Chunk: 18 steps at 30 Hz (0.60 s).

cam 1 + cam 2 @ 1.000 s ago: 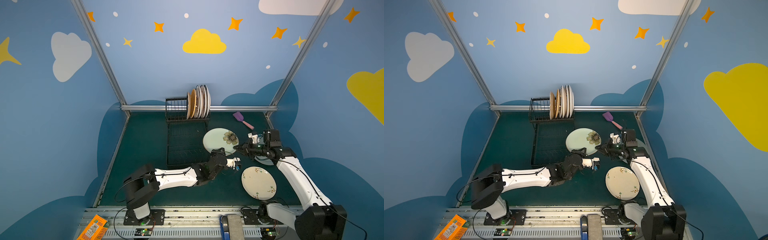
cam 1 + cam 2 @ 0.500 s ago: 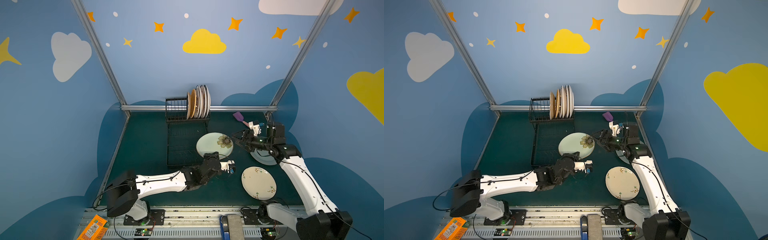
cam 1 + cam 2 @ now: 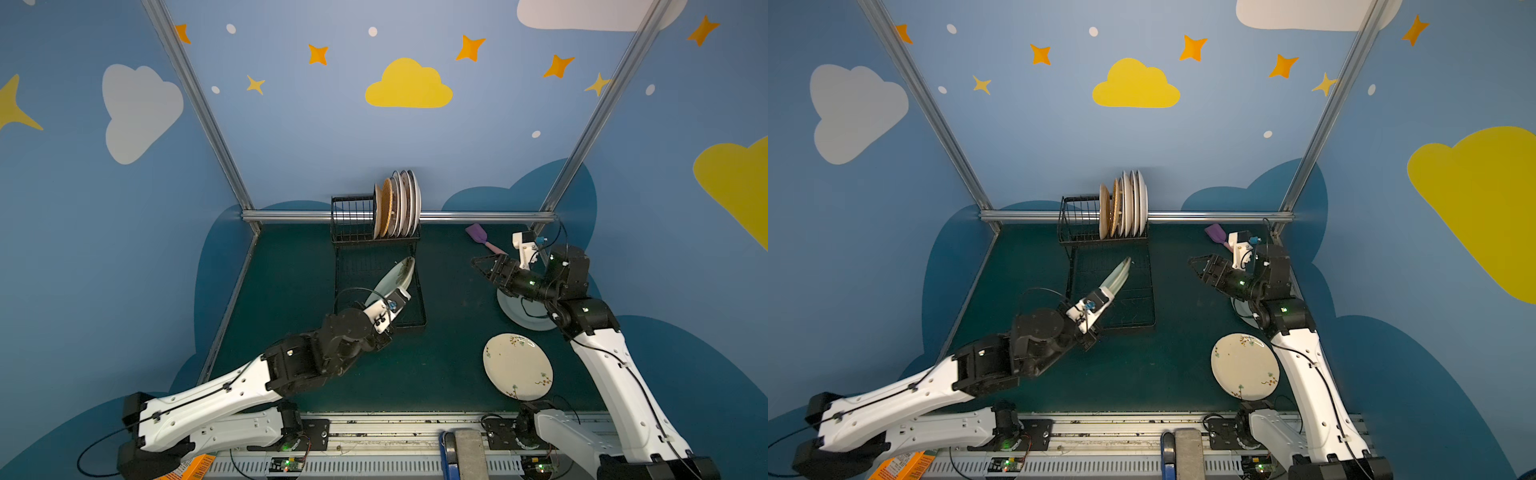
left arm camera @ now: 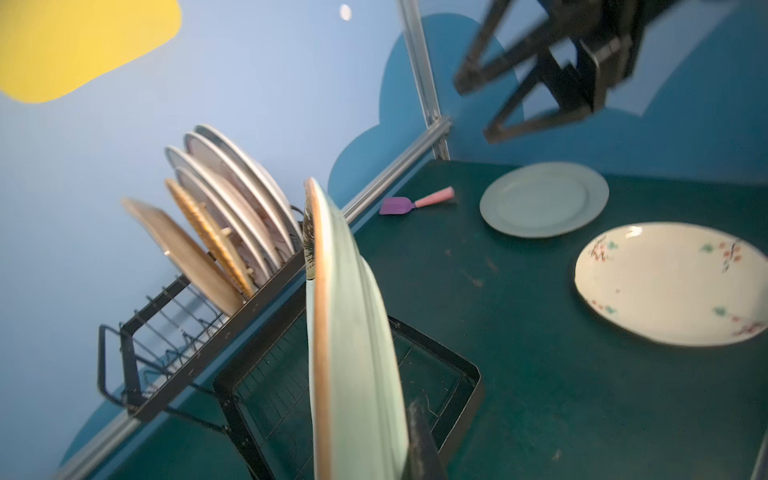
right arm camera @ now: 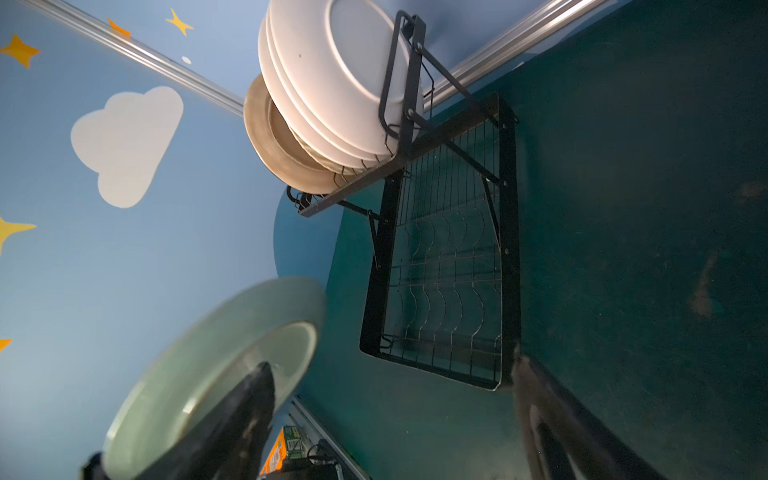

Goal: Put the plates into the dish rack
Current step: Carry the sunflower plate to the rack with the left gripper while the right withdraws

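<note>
Here a green plate point(image 3: 397, 274) is gripped, tilted on edge, by the left claw point(image 3: 394, 300) above the rack point(image 3: 353, 216); right claw point(image 3: 480, 269) is spread, empty.

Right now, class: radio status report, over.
Left jaws shut on pale green round plate, tilted over black wire dish rack. Right jaws open, empty. Nothing in the way.

Blue walls point(image 3: 291, 124) w/ clouds point(image 3: 408, 85) & stars point(image 3: 318, 54), dark green floor point(image 3: 291, 291), maybe felt.

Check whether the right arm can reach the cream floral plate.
Probably yes: the cream floral plate lies flat and uncovered near that arm's base; the right gripper is open and empty, but must fold back.
</note>
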{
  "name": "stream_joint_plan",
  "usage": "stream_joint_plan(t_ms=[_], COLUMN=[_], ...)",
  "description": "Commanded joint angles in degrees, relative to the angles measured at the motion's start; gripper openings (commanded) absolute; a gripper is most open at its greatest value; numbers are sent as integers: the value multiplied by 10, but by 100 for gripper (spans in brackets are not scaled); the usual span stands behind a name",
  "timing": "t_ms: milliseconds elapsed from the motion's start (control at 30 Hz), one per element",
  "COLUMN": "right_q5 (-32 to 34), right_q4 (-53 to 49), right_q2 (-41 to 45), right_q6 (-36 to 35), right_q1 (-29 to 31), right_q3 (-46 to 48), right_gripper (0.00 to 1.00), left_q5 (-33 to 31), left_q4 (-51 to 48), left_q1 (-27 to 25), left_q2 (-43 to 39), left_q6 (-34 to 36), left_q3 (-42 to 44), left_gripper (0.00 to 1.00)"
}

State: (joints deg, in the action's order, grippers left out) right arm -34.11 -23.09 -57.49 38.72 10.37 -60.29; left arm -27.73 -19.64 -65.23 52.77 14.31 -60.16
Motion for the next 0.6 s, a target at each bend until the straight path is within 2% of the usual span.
stream_joint_plan(t_ms=[0, 233, 433, 567], right_q5=[-3, -16, 1, 5], right_q4=[28, 52, 72, 89], right_q2=[9, 18, 21, 14], right_q6=[-24, -26, -45, -63], right_q1=[11, 34, 74, 112], right_q3=[26, 66, 79, 81], right_gripper=[88, 88, 88, 88], left_q5=[-19, 7, 27, 76], left_q4=[-18, -51, -105, -103], left_q1=[19, 82, 185, 255], left_q2=[-25, -22, 42, 86], left_q6=[-131, -219, -265, -275], left_q3=[-60, -146, -265, -325], left_gripper=[4, 4, 4, 4])
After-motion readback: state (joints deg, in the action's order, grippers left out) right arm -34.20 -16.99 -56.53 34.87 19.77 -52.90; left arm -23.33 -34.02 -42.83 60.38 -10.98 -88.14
